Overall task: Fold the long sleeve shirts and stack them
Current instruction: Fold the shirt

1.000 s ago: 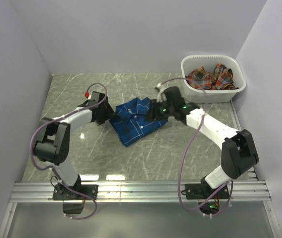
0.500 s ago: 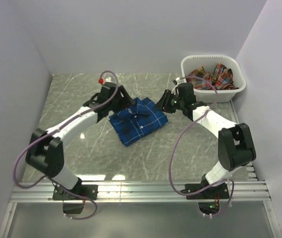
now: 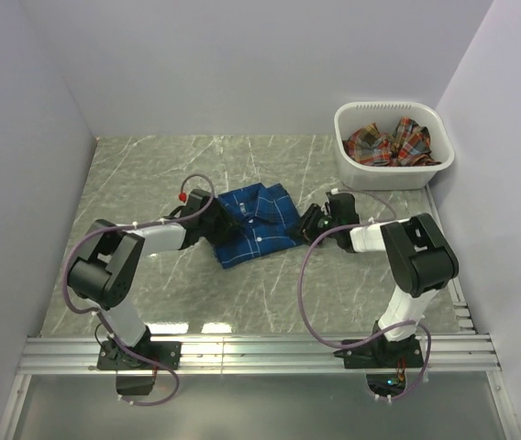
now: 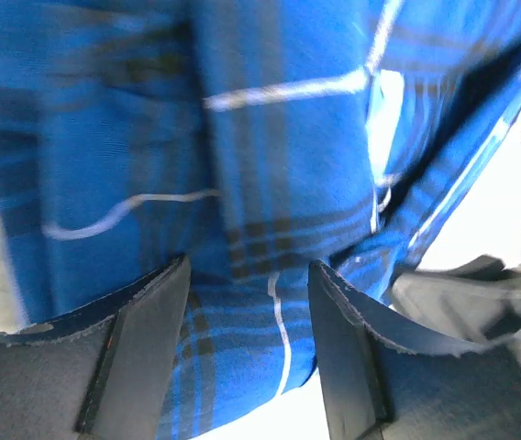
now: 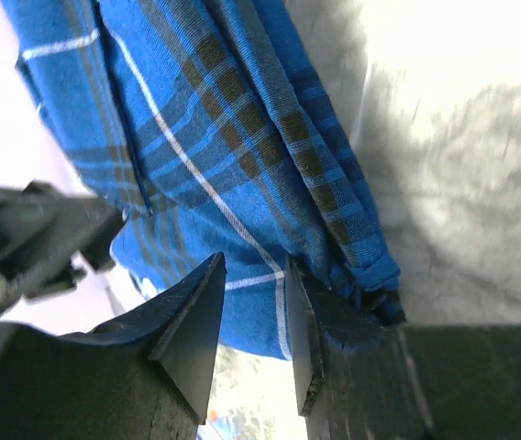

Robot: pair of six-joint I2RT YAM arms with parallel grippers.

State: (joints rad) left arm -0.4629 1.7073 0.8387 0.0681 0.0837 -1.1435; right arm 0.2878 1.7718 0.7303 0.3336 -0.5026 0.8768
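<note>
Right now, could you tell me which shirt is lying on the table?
The blue plaid shirt lies folded on the table; the red-orange plaid shirt sits crumpled in the white basket.

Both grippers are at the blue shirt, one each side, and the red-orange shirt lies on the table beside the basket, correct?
No: the red-orange shirt lies inside the white basket, not on the table, as the top external view shows. The left gripper and right gripper do flank the blue shirt.
</note>
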